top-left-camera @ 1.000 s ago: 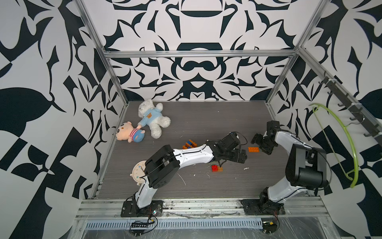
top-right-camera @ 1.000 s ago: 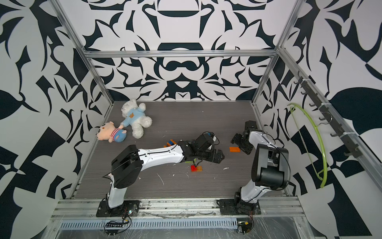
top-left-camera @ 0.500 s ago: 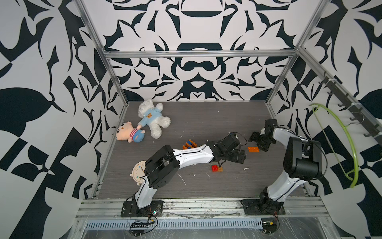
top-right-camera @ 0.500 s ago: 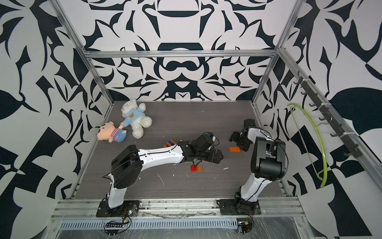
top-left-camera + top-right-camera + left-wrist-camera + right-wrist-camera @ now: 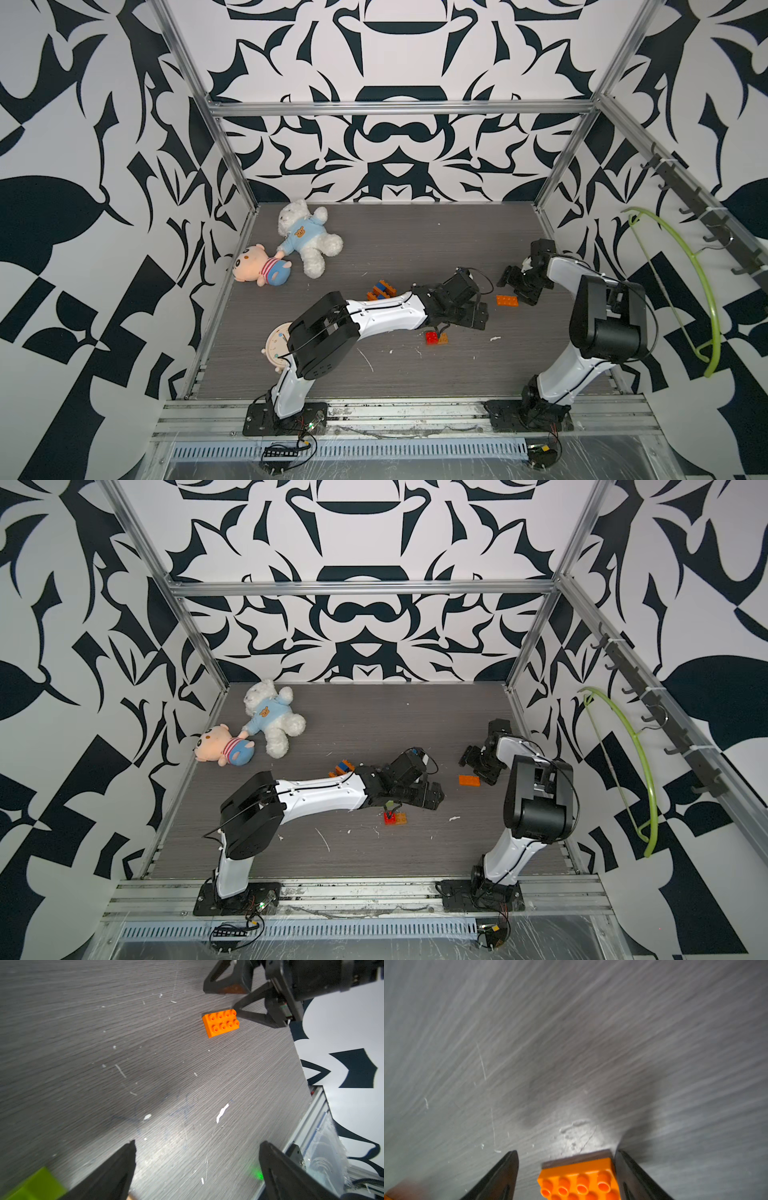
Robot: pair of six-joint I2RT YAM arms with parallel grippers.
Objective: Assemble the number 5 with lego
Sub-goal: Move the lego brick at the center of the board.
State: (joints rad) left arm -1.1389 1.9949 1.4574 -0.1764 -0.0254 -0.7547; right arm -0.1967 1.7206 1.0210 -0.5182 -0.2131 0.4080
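the step in hand looks like picking up the flat orange rectangular lego brick [image 5: 507, 300], which lies studs up on the right side of the grey wood-grain surface [image 5: 415, 249], apart from the other pieces. the right tool [image 5: 566, 1154] is open around it. in the right wrist view the brick sits between the two black fingers, against one of them, with a clear gap to the other. nothing is gripped yet.

to do this well, i would shift the tool sideways until the brick is centred, then close. otherwise the free finger will likely slide the brick along the surface or twist it. the fingers face its short ends, so the grip spans the long way and needs to meet both ends squarely. how low the fingertips sit i cannot tell. they should reach the brick's side walls, not ride over the studs.

the left tool [image 5: 197, 1144] is open and empty, just left of the brick, with a blurred lime green brick [image 5: 35, 1186] beside one finger. the small red brick [image 5: 432, 337] lies nearer, and an orange and blue stack [image 5: 381, 289] lies further left.
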